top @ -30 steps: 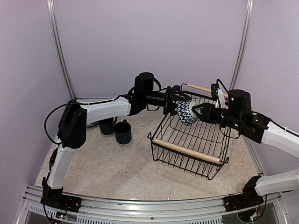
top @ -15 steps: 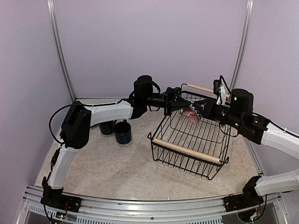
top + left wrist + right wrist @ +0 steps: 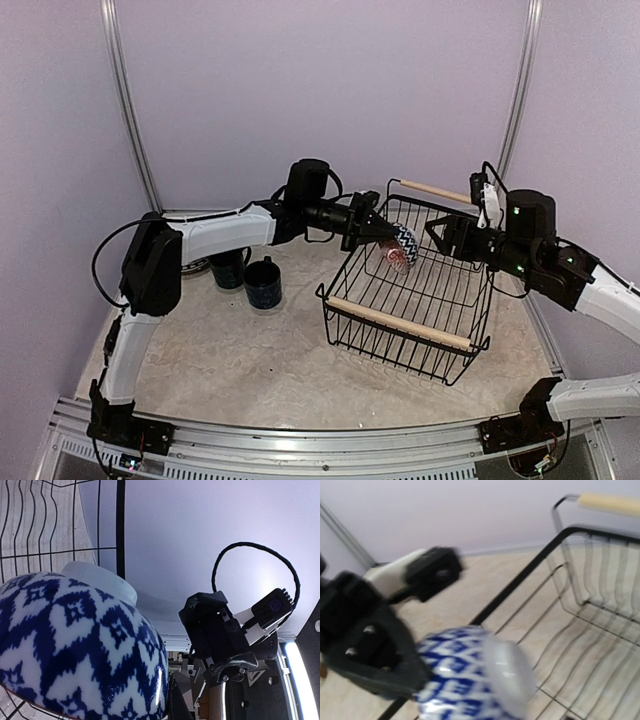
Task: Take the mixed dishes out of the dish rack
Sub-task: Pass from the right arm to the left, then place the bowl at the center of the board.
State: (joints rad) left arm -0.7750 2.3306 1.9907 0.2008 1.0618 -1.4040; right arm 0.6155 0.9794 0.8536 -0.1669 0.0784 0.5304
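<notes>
The blue-white bowl [image 3: 402,248] with a red inside hangs tilted over the far left corner of the dish rack [image 3: 400,322]. My left gripper [image 3: 383,233] is shut on its rim. In the left wrist view the bowl [image 3: 75,645] fills the lower left, with rack wires [image 3: 120,525] behind it. My right gripper [image 3: 436,236] is open, a short way to the right of the bowl and not touching it. From the right wrist the bowl [image 3: 470,680] shows blurred, gripped by the left arm's black fingers [image 3: 375,660]. The rack holds no other dish that I can see.
Two dark blue mugs [image 3: 264,284] [image 3: 229,268] stand on the table left of the rack, under the left arm. More dishes [image 3: 196,266] lie partly hidden behind that arm. The rack's far wooden handle [image 3: 428,189] is just behind both grippers.
A second ago the bowl sat between both grippers. The left gripper has closed on it, and the right gripper has opened and drawn back to the right.
</notes>
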